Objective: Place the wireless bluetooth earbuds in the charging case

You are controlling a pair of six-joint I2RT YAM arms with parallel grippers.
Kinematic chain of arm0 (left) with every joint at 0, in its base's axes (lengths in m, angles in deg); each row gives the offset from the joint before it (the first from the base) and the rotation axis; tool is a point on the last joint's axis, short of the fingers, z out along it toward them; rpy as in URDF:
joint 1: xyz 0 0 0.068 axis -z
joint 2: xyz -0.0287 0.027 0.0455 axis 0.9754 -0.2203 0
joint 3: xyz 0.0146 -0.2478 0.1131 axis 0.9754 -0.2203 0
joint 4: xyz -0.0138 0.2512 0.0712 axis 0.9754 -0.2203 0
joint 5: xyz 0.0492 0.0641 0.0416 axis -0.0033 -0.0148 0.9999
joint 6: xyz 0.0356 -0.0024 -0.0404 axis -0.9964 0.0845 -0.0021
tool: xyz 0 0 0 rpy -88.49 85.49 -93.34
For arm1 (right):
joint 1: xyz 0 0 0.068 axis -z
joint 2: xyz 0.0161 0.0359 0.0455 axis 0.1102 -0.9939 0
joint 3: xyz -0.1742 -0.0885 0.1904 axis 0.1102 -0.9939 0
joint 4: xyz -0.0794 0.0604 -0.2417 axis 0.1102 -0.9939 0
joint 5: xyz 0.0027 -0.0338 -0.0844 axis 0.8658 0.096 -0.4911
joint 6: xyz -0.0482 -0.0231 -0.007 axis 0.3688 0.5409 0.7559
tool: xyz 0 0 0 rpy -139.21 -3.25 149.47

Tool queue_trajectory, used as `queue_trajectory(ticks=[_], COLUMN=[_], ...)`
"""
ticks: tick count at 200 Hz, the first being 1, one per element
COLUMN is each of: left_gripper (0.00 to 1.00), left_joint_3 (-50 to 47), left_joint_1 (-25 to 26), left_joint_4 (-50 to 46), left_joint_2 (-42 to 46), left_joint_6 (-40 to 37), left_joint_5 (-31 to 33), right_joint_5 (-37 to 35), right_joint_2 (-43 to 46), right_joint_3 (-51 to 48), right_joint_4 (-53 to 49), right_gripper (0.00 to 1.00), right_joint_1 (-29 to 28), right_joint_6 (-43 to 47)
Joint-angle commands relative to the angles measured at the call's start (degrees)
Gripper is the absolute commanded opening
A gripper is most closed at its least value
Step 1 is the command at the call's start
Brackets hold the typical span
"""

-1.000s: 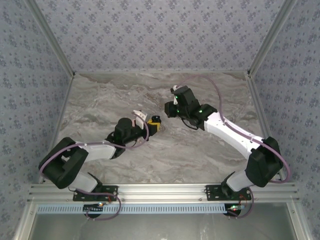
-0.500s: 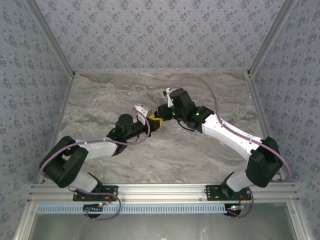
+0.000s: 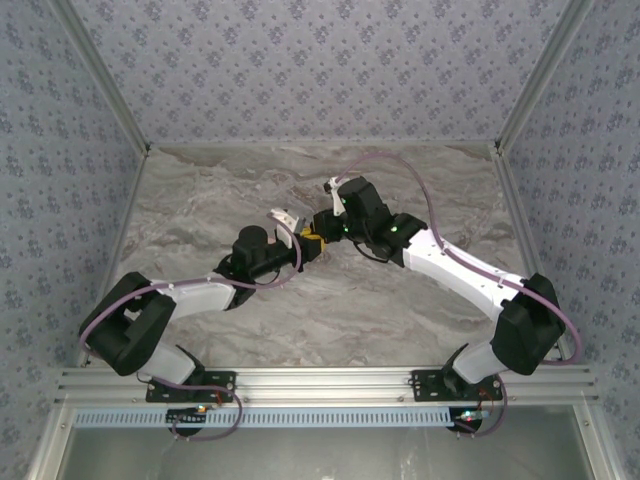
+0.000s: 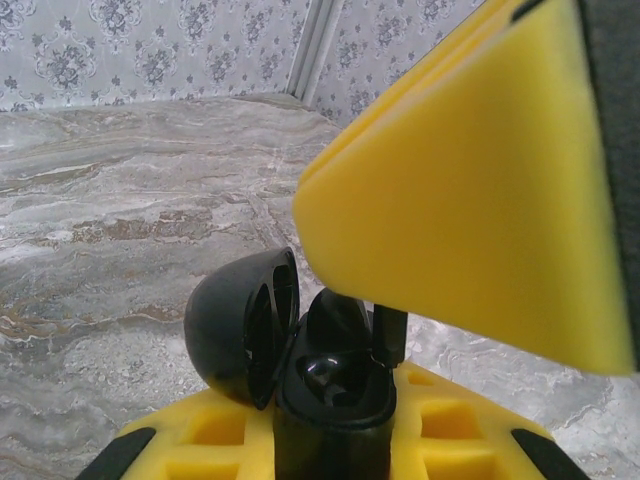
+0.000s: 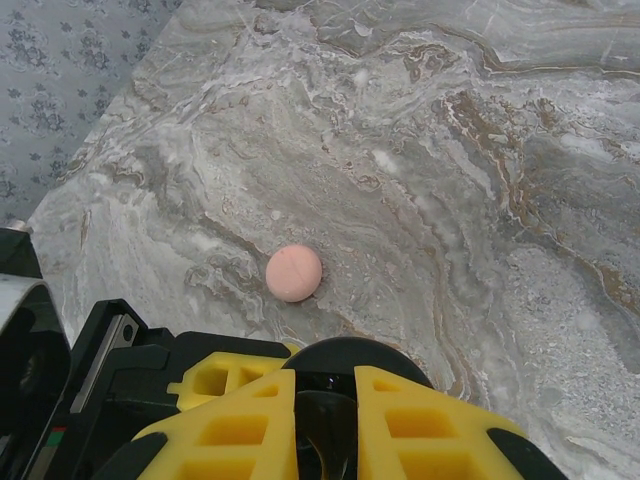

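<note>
At mid-table, between the arms reaching in from near left and near right: a black case [image 4: 335,400], pinched upright by its body in the left gripper [image 4: 335,445], yellow pads pressed against both sides. Lid [image 4: 243,325] swung fully open, hanging off the hinge to one side. Directly above, the right gripper [image 5: 325,392], jaws almost together, apparently pinching an earbud [image 4: 390,338].

Likely trouble from here:
- Could catch the stem on the well's rim if lowered off-line or tilted, then jam or flick the earbud out of the pinch.
- Could push the case down or sideways through the left pads if pressed hard, since held only by friction on a smooth shell.
- Could knock the open lid with the wide yellow finger, given so little room around the well.
- Could let go too early and drop the earbud onto the table [image 5: 450,150], near the pink disc [image 5: 294,273] lying just beyond the case.

Of the earbud, little to see: a short, thin, black stem below the yellow finger, reaching down to the well's edge. Head hidden. Cannot tell whether seated or only touching. Glossy black shape inside the well, not clear enough to name.
</note>
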Motion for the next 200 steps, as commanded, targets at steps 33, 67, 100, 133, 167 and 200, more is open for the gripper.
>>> queue_trajectory(ticks=[33, 67, 100, 133, 167, 200], left_gripper=[0.12, 0.12, 0.12, 0.12, 0.12, 0.12], left_joint_3=[2.51, 2.44, 2.45, 2.27, 2.15, 2.21], left_joint_1=[0.34, 0.29, 0.34, 0.37, 0.37, 0.43], left_joint_4=[0.37, 0.1, -0.26, -0.26, -0.2, -0.16], left_joint_2=[0.54, 1.11, 1.21, 1.3, 1.64, 1.66], left_joint_6=[1.24, 1.36, 1.3, 1.36, 1.04, 1.31], left_joint_5=[-1.52, -1.47, -1.71, -1.96, -2.13, -1.85], right_joint_5=[-1.52, -2.08, -2.73, -3.21, -3.36, -2.35], right_joint_2=[1.11, 0.97, 1.03, 0.97, 0.97, 1.08], right_joint_3=[0.55, 0.51, 0.42, 0.42, 0.42, 0.42], right_joint_4=[-0.1, -0.19, 0.04, 0.51, 0.59, 0.9], right_gripper=[0.17, 0.17, 0.17, 0.17, 0.17, 0.17], right_joint_1=[-0.68, -0.77, -0.81, -0.86, -0.86, -0.85], right_joint_6=[1.41, 1.5, 1.15, 0.79, 0.54, 0.33])
